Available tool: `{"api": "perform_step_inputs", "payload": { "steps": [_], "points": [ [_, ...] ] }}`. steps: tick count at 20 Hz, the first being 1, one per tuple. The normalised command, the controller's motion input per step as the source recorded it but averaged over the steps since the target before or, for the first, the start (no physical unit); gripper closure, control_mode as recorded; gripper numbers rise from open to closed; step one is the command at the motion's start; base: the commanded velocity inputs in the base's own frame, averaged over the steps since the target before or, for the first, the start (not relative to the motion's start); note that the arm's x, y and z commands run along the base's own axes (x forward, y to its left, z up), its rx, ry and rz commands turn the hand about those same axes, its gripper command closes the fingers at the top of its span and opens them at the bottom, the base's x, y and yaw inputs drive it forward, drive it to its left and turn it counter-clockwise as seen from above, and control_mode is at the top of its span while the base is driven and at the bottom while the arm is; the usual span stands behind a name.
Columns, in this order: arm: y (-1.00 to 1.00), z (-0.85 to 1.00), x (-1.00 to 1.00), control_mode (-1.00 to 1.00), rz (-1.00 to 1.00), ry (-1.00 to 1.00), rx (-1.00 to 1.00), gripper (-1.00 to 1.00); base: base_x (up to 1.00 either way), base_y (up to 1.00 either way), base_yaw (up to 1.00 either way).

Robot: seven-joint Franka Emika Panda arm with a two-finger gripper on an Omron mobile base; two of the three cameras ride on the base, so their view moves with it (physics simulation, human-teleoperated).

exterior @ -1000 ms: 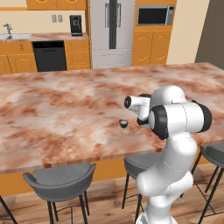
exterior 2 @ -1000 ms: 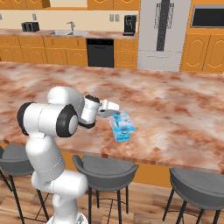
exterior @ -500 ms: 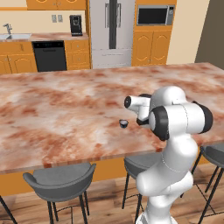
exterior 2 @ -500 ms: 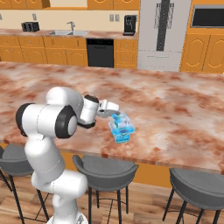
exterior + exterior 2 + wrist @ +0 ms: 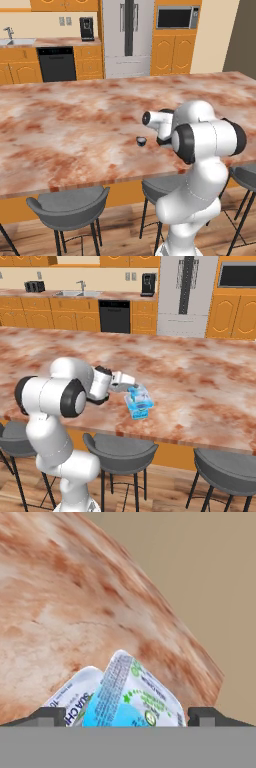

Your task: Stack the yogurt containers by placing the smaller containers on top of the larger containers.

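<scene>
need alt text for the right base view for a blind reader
A white robot arm's claw reaches over two stacked light-blue boxy yogurt packs near the front edge of a reddish marble counter. Grey bar stools stand below; orange cabinets and a steel refrigerator line the back.

A long island counter with a mottled reddish-brown and cream marble top (image 5: pixel 65 135) runs across the room, its front panel orange. Grey bucket-seat bar stools on thin dark legs (image 5: pixel 69 205) stand tucked along its near edge. Along the back wall, orange wooden cabinets (image 5: pixel 50 320) carry a marble worktop with a steel sink and tap (image 5: pixel 80 291). A black dishwasher front (image 5: pixel 56 64) sits among the lower cabinets, and a small black coffee machine (image 5: pixel 87 29) stands on the worktop beside a tall stainless-steel two-door fridge (image 5: pixel 126 37). A black microwave (image 5: pixel 174 17) is built into the orange cabinets right of the fridge. The floor is warm wooden planking (image 5: pixel 120 235).
</scene>
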Motion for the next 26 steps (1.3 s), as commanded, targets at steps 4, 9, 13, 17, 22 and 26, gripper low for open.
{"api": "perform_step_inputs", "payload": {
  "steps": [4, 9, 13, 17, 22, 26],
  "points": [
    [0.07, 0.02, -0.21, -1.0, 0.0, 0.0, 0.0, -1.0, 0.0, 0.0, 0.0],
    [0.02, 0.13, -0.19, -1.0, 0.0, 0.0, 0.03, -1.0, 0.0, 0.0, 0.0],
    [0.07, 0.22, -0.2, -1.0, 0.0, 0.0, 0.06, -1.0, 0.0, 0.0, 0.0],
    [0.13, 0.27, -0.17, -1.0, 0.0, 0.0, 0.06, -1.0, 0.0, 0.0, 0.0],
    [0.18, 0.29, -0.12, -1.0, 0.0, 0.0, 0.05, -1.0, 0.0, 0.0, 0.0],
    [0.22, 0.22, -0.13, -1.0, 0.0, 0.0, 0.05, -1.0, 0.0, 0.0, 0.0]
  ]
}}
